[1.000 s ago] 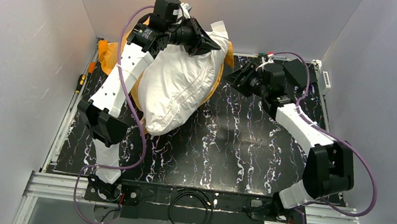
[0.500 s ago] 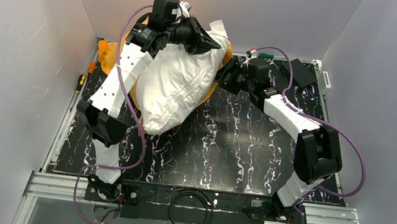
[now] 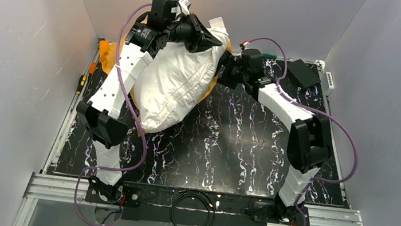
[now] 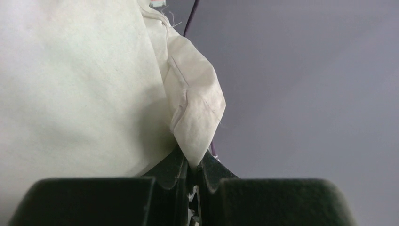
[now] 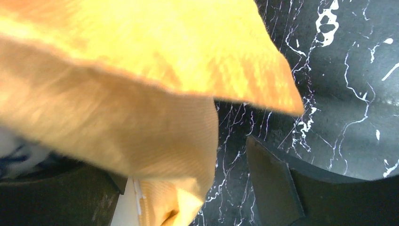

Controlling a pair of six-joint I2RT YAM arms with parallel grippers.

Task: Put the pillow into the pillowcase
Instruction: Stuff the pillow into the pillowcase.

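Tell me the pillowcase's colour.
The pillowcase is bright orange, seen best in the right wrist view.

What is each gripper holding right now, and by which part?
Left gripper is shut on a corner of the plump off-white fabric pillow. Right gripper is open, holding nothing.

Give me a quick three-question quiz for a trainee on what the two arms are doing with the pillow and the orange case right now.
1. True or false: the left gripper is shut on a corner of the plump off-white fabric pillow.
2. Where does the bright orange fabric pillowcase lie?
A) beneath and behind the pillow
B) spread over the top of the pillow
C) wrapped round the right arm
3. Which gripper has its jaws open at the pillowcase's edge?

Key: 1 true; 2 A; 3 the right gripper.
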